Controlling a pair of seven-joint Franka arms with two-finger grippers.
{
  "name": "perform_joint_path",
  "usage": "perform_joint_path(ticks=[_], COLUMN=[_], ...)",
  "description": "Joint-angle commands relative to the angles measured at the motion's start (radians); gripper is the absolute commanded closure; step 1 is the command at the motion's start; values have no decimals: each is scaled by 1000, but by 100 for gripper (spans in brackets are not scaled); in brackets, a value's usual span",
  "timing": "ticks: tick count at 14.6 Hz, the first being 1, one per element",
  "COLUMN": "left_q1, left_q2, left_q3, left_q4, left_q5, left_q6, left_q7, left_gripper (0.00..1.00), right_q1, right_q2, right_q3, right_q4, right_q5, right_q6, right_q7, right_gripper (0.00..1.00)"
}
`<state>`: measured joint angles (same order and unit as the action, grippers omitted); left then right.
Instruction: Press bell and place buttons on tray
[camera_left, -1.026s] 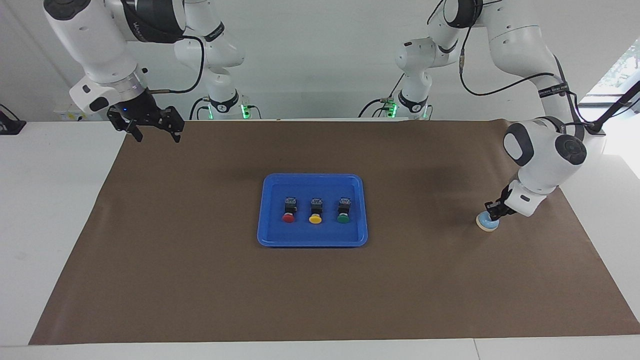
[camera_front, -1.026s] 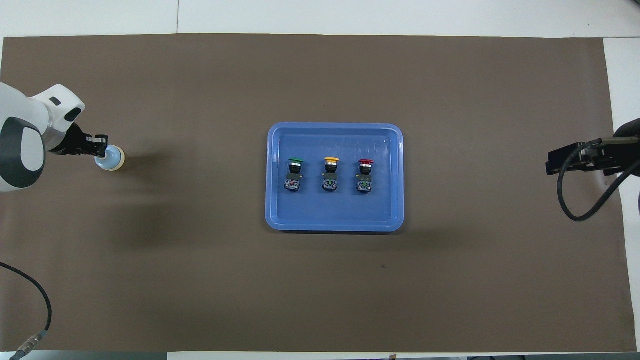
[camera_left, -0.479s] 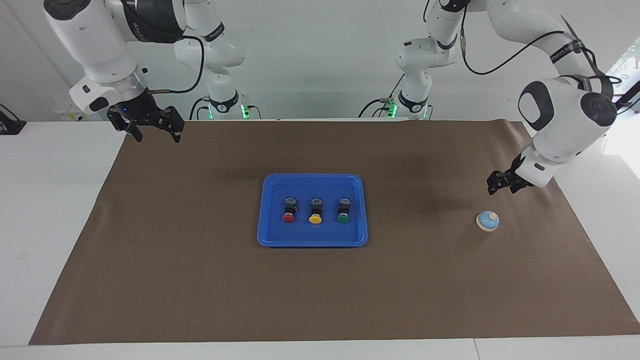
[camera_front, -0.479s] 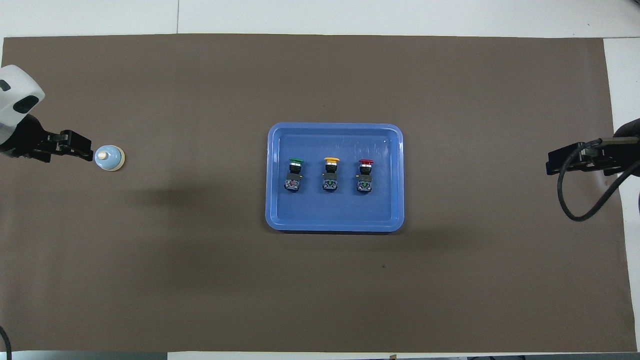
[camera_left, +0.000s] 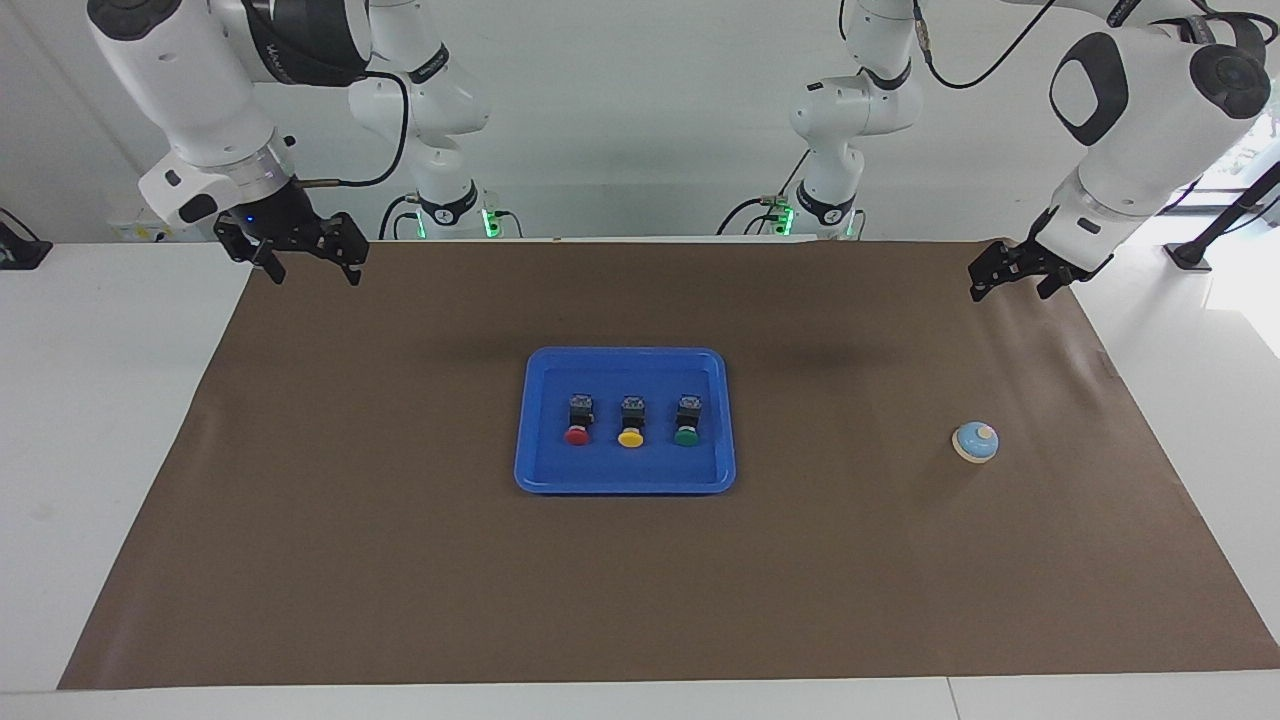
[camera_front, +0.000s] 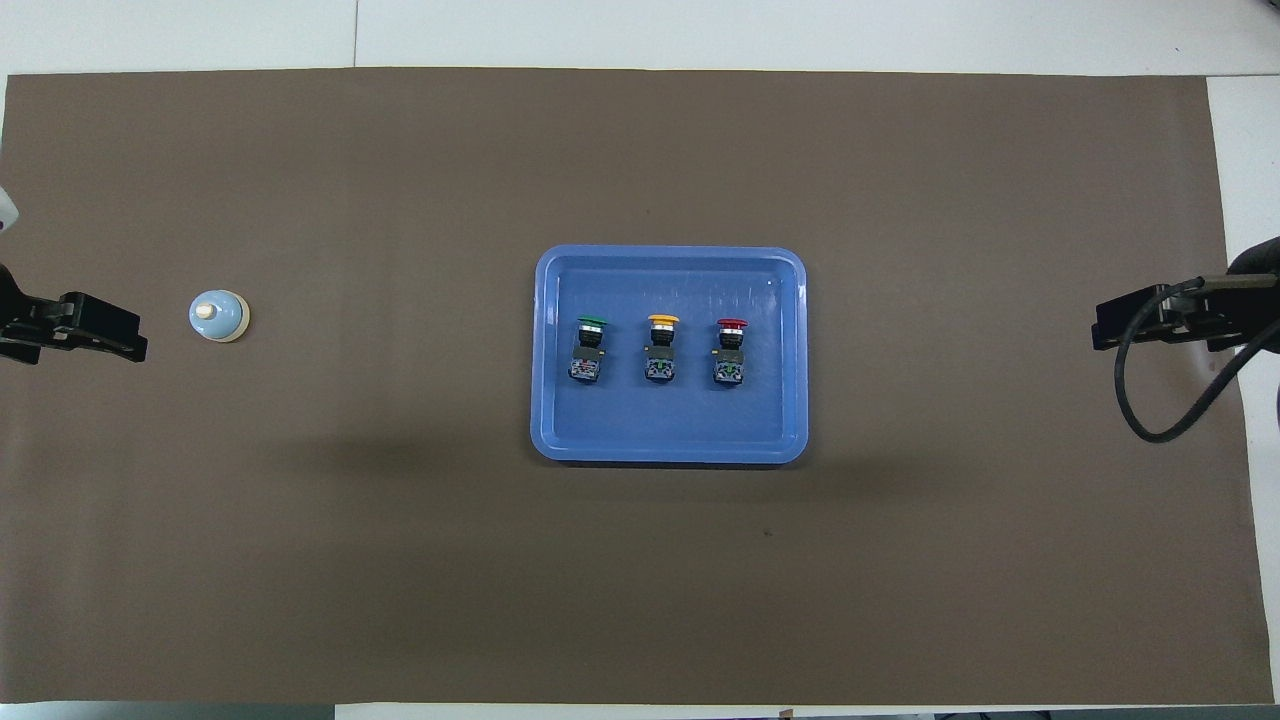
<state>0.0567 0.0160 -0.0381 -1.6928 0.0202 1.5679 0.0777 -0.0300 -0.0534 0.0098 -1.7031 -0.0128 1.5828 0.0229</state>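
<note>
Brown mat (camera_left: 400, 560) w/ tray (camera_left: 720, 420), bell (camera_left: 975, 442) unobstructed; both arms' jaws released, raised, holding nothing.

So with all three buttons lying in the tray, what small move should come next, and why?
Probably none beyond parking: the left claw is raised clear of the bell, the right claw waits, and the buttons lie in the tray.
</note>
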Motion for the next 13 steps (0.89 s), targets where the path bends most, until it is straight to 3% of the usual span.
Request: perform_joint_path(ticks=[1,13], left_q1=[-28,-38], left_q2=[2,21], left_q3=[7,6], left_q4=[22,97], left_q5=[17,-6], left_q6=[-37,-55], left_q7=[5,1], left_gripper=[0,0], right_q1=[-13,-13], right_q2=[-13,-13], right_q3=[7,7], right_q4=[-10,-10], right_q5=[1,1], right_q6=[5,5], right_q7=[-21,-21], right_gripper=[0,0])
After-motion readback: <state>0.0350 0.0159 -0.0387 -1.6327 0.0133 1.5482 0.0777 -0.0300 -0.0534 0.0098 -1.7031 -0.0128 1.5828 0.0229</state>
